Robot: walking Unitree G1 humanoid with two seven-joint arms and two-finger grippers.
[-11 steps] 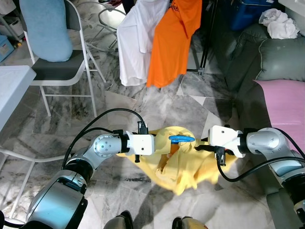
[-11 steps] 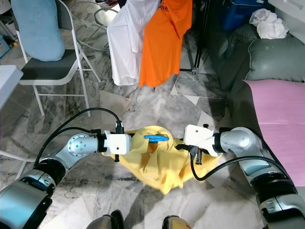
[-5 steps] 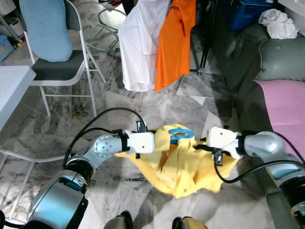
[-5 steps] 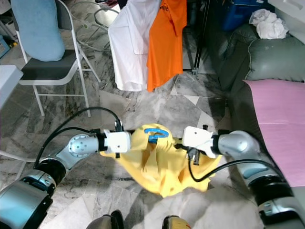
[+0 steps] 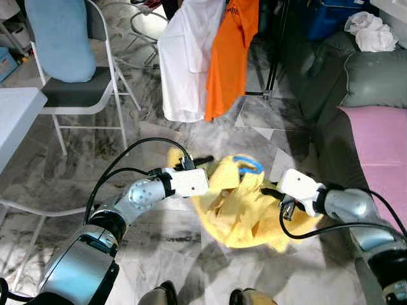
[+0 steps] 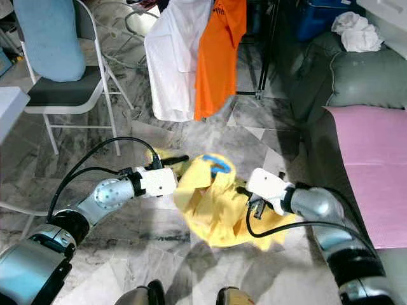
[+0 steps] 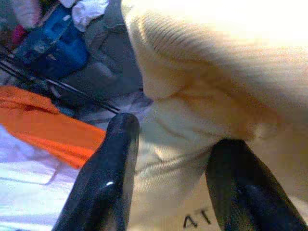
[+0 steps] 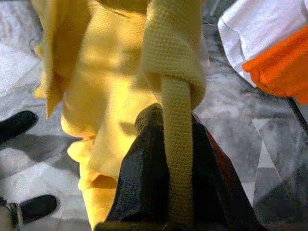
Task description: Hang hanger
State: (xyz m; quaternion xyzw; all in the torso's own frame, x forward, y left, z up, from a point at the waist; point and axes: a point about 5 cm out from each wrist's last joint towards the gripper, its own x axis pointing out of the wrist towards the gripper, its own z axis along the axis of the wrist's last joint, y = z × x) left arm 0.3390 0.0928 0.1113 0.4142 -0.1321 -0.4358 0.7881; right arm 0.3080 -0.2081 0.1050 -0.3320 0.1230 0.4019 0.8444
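The robot holds a yellow shirt [image 5: 245, 206] between its two arms, low over the grey marble floor [image 5: 191, 136]. A blue hanger [image 5: 248, 166] pokes out at the shirt's top, its hook lying against the yellow cloth between the two grippers.

The left gripper [image 5: 202, 161] reaches in from the left, and its black fingers [image 7: 103, 178] stand apart in the left wrist view with a thick fold of yellow fabric between them; dark printed letters, something like "AT", show on the cloth near the fingers, too cut off to read in full. Whether those fingers press the cloth or merely straddle it cannot be told.

The right gripper [image 5: 267, 190] comes in from the right side of the shirt. In the right wrist view its fingers [image 8: 144, 178] sit pressed together with a knitted yellow strip [image 8: 179, 159] of the garment pinched between them, the rest of the shirt hanging down toward the floor.

Farther off, a white shirt [image 5: 184, 57] and an orange shirt [image 5: 230, 54] hang side by side, touching, from above the frame. The orange one carries dark lettering near its top edge, too small to read. A black pole [image 5: 276, 47] stands just right of them.

A folding chair [image 5: 82, 89] with a light blue cushion [image 5: 60, 38] stands at far left. On the right lie a grey sofa [image 5: 362, 79], a pink cloth [image 5: 381, 149] on it, and a crumpled white cloth [image 5: 372, 28] farther back.
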